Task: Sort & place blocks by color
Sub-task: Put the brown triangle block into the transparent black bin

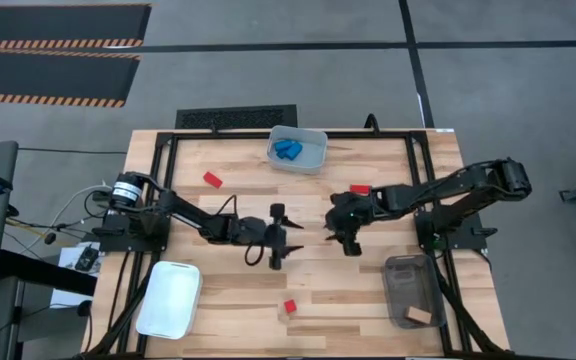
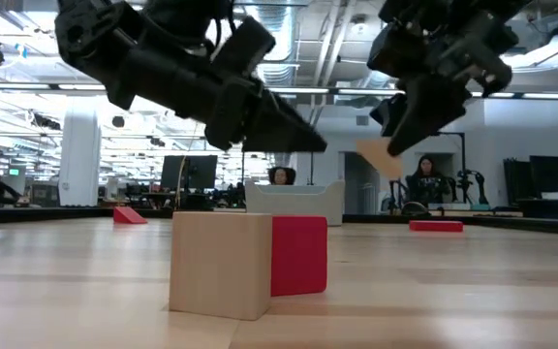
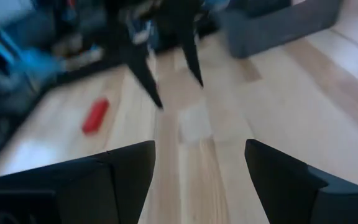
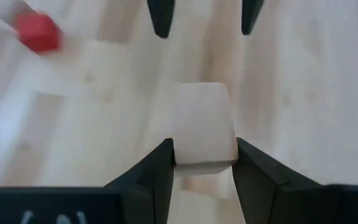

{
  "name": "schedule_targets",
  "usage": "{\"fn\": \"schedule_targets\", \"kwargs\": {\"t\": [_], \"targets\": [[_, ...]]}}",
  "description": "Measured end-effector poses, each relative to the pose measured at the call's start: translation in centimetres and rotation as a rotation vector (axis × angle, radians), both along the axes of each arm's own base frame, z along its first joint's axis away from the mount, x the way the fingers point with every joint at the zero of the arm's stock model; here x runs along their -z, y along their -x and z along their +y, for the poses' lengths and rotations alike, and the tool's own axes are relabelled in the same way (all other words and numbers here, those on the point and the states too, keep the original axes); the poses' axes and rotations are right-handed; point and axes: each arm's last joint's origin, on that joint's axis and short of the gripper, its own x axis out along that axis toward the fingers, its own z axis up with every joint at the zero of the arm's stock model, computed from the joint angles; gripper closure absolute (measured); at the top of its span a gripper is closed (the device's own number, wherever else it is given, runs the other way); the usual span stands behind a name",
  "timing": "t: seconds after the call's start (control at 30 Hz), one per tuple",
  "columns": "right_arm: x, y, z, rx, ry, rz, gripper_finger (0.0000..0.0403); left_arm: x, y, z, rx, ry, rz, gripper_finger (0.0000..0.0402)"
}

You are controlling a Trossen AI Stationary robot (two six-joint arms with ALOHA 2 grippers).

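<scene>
Blocks lying scattered over the table [image 1: 388, 290], one tan block [image 4: 202, 127] being pinched between the right gripper [image 4: 204, 155]'s two fingers, clamped on its sides and hanging clear of the wood in the low view [image 2: 381, 155]. Reaching in from the right edge, elbow bent, right gripper [image 1: 348, 238] hovering near table centre. Facing it across a gap, left gripper [image 1: 276, 238], fingers standing wide apart and holding nothing, arm stretching in low from the left mount. Sitting at the front edge, a red block [image 1: 290, 306] touching a tan one [image 2: 221, 264], side by side in the low view. Lying flat farther back, a red piece [image 1: 213, 180] on the left and another red piece [image 1: 360, 189] just behind the right arm. Resting in the clear bin [image 1: 316, 160] at the back, blue blocks [image 1: 288, 150]. Lying in the grey bin [image 1: 396, 300] at front right, a tan piece [image 1: 419, 315]. Standing at front left, a white bin [image 1: 168, 300]. Showing no readable writing anywhere.
</scene>
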Motion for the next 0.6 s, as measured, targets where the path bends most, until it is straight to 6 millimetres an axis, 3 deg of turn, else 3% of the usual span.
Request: {"fn": "schedule_targets", "kwargs": {"t": [0.23,0.47,0.6], "targets": [[-0.8,-0.6,-0.7,-0.016,-0.243,-0.071,0.0240,-1.8,-0.5,-2.2,0.091,-0.374,-0.093,0.0162],[-1.3,-0.9,-0.7,-0.069,-0.333,-0.109,0.0243,-2.7,-1.6,-1.5,0.029,-0.420,-0.086,0.0166],[-1.3,-0.9,-0.7,-0.069,-0.335,-0.106,0.0241,-2.6,-1.6,-1.5,0.062,-0.414,-0.084,0.0200]]}}
